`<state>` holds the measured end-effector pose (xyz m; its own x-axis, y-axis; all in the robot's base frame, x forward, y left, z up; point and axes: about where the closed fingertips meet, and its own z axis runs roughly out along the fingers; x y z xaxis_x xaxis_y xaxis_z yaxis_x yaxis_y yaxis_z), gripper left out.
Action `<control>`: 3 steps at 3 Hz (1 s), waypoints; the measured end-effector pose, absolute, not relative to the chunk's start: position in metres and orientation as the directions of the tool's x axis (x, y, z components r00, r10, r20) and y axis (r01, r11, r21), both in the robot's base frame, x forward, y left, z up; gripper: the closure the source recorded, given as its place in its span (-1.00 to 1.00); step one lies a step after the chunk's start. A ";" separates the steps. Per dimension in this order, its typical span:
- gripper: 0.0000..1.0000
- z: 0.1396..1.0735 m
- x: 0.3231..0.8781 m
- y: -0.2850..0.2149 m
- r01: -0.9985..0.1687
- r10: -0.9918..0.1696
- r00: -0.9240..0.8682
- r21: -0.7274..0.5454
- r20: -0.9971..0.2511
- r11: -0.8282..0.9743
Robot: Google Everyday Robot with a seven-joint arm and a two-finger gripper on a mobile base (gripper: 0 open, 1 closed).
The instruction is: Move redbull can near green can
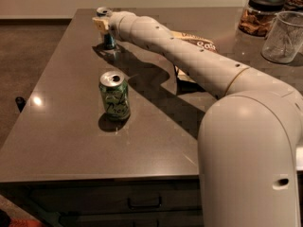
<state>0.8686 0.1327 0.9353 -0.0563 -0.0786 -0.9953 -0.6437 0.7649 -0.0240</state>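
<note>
Redbull can [109,40] stood upright at the table's [61,141] far left end, long axis vertical. My claw [101,22] was level with its upper part, the can showing just behind and below it. I could not tell whether the claw was closed on it. Green can [115,97] stood upright, well apart, nearly straight back toward my base. My arm [189,56] was stretched long and low across the table.
</note>
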 end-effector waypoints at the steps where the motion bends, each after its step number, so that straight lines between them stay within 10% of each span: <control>1: 0.66 0.944 0.852 0.128 -0.649 -0.058 -0.039 -0.019 -0.998 0.761; 3: 1.00 0.958 0.774 0.132 -0.713 -0.032 -0.052 0.015 -0.998 0.701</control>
<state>0.7737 0.1318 0.9578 -0.0524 -0.0324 -0.9981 -0.7126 0.7014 0.0147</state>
